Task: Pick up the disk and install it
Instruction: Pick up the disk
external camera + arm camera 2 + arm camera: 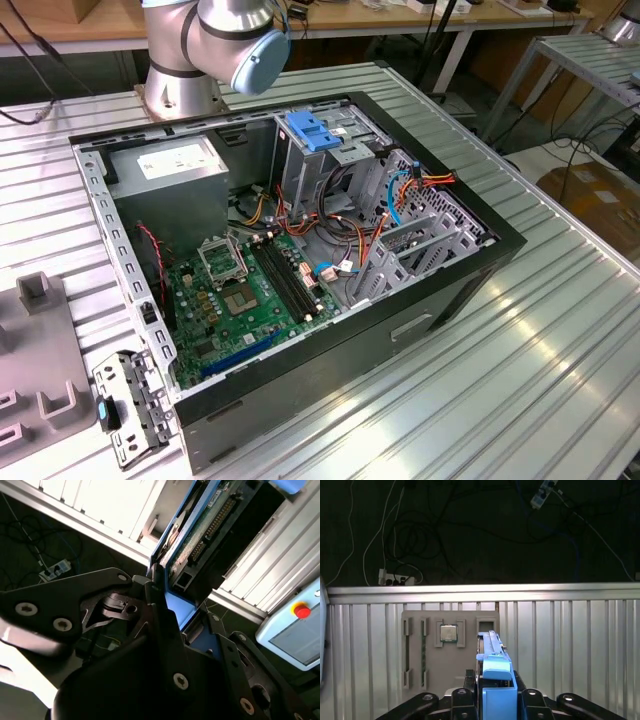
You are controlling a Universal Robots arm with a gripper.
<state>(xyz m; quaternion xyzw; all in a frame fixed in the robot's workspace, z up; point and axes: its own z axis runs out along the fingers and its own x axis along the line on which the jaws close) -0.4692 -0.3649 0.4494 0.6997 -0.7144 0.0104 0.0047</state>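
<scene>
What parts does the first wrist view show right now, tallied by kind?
Disk, clamped in the end effector: 1
Processor chip on the grey tray: 1
Green memory stick in the tray: 1
Total: 3

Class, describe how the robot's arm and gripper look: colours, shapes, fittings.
The arm has silver-grey metal tube sections and a rounded light-blue joint cap. The gripper is matt black, built of flat angular linkage plates fastened with round silver screws.

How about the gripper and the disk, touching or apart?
Touching. In the second wrist view the gripper is clamped on the blue-railed edge of the disk, with no gap.
</scene>
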